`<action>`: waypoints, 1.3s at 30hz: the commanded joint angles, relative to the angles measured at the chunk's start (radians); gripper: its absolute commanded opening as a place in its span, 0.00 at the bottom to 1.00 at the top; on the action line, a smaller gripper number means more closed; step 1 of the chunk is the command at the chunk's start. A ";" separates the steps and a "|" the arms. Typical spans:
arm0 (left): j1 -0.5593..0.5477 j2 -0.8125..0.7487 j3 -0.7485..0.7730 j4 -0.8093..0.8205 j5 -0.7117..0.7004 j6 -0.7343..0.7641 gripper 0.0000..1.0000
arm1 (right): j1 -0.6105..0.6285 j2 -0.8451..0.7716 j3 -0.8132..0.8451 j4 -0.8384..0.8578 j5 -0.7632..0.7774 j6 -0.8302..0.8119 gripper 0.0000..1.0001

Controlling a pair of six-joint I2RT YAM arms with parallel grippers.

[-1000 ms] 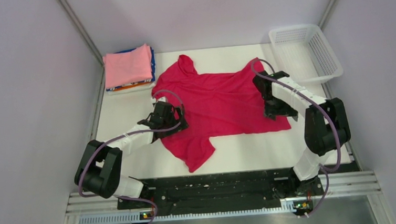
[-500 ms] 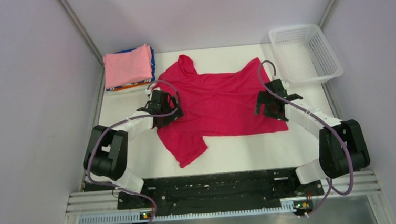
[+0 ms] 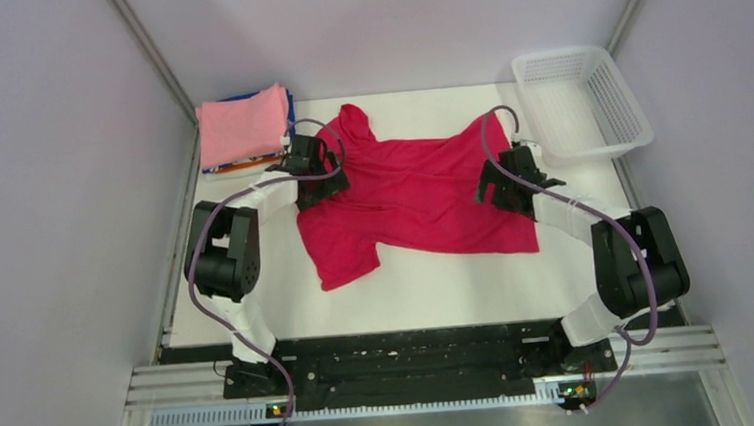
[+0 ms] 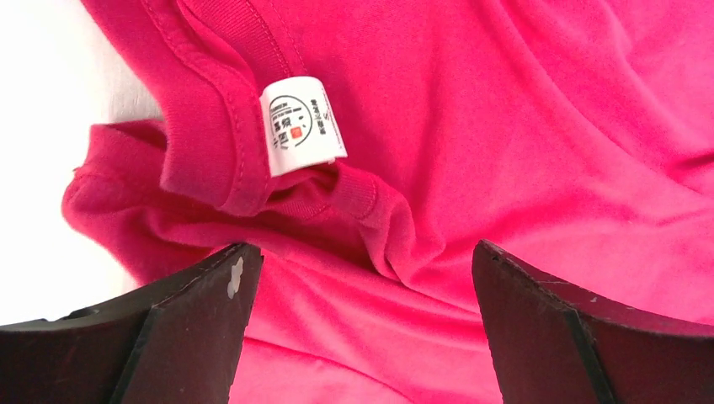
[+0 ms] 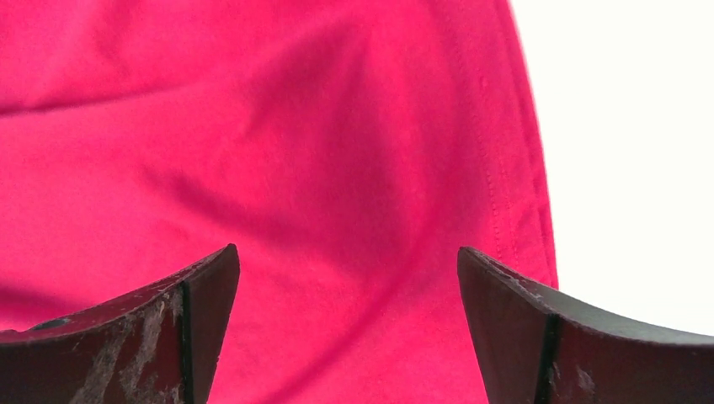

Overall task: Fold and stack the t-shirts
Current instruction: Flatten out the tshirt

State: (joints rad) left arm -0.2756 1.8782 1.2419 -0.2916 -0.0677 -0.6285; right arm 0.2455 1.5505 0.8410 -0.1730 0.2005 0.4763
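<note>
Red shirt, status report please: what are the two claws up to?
Left gripper open above the collar. Right gripper open above a stitched edge. Red t-shirt spread out, unfolded. Nothing lying on it.

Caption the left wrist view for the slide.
Left fingers open, framing the collar and white label of the red t-shirt.

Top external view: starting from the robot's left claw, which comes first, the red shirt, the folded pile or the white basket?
Going outward from the left gripper:
1. The red t-shirt, directly beneath it, at the collar end.
2. The folded stack, pink on top, just beyond it in the far left corner.
3. The white basket, in the far right corner, well past the shirt.
</note>
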 commanded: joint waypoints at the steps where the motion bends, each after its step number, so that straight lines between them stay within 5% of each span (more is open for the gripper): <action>1: 0.000 -0.152 -0.023 -0.041 0.028 0.035 0.99 | -0.017 -0.144 0.010 0.076 0.076 0.082 0.99; 11: -0.092 -0.747 -0.514 -0.248 0.002 -0.156 0.99 | -0.052 -0.543 -0.254 -0.110 0.197 0.299 0.99; 15: -0.151 -0.860 -0.610 -0.340 -0.001 -0.204 0.99 | -0.053 -0.654 -0.318 -0.123 0.212 0.306 0.99; 35: -0.196 -0.650 -0.696 -0.150 0.019 -0.223 0.65 | -0.051 -0.602 -0.314 -0.168 0.153 0.293 0.99; 39: -0.196 -0.587 -0.692 -0.124 0.042 -0.221 0.49 | -0.052 -0.604 -0.307 -0.183 0.154 0.297 0.99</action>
State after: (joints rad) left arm -0.4675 1.2163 0.5678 -0.4778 -0.0444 -0.8463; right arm 0.1997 0.9451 0.5041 -0.3489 0.3458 0.7628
